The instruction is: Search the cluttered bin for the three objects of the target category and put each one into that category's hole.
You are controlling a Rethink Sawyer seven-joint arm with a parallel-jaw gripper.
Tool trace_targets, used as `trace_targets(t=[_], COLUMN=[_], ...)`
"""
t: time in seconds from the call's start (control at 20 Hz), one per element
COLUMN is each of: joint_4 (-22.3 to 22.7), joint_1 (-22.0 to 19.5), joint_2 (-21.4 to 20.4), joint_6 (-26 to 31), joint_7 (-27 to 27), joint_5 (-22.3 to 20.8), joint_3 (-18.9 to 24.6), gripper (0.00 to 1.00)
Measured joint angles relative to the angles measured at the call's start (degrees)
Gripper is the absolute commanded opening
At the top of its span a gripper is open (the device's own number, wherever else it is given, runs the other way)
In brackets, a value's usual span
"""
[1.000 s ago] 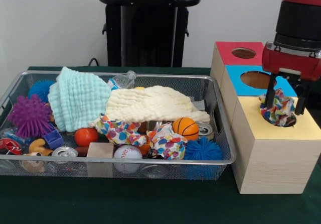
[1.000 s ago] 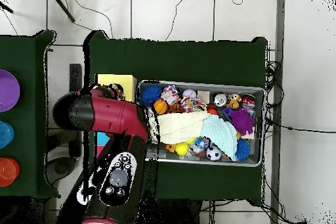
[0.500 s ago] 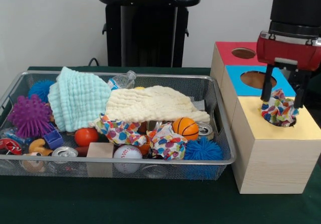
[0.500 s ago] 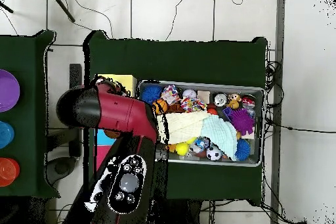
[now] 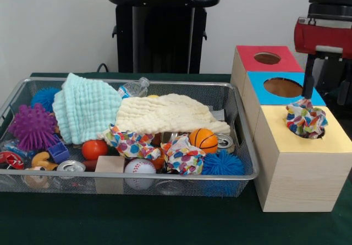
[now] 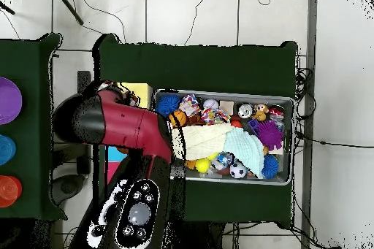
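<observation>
End effector hangs released, empty, above the yellow-topped box, fingers spread at 12 o'clock of the multicoloured scrunchie. That scrunchie sits bunched in the yellow box's hole, partly protruding. Mesh bin on the counter at 9 o'clock holds two more patterned scrunchies amid clutter.

Yellow hole plugged by patterned cloth; blue hole and red hole, toward 11 o'clock, unblocked. Bin packed; cream cloth and mint cloth cover its middle. Tool spread above boxes.
</observation>
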Motion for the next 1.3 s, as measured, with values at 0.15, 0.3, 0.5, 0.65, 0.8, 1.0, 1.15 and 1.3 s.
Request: trace_targets(t=[0.15,0.3,0.5,0.65,0.8,1.0,1.15,1.3], joint_4=[0.01,0.06,0.34,0.48,0.48,0.48,0.48,0.48], joint_1=[0.03,-0.08,-0.47,-0.79,-0.91,-0.91,-0.90,-0.86], joint_2=[-0.18,-0.56,-1.18,-1.57,-1.62,-1.58,-1.49,-1.36], joint_6=[0.00,-0.01,0.00,0.00,0.00,0.00,0.00,0.00], joint_7=[0.00,0.00,0.00,0.00,0.00,0.00,0.00,0.00], joint_5=[0.00,0.01,0.06,0.20,0.21,0.21,0.21,0.19], joint_3=[0.01,0.01,0.19,0.26,0.28,0.28,0.28,0.28], gripper=[0.00,0.00,0.00,0.00,0.00,0.00,0.00,0.00])
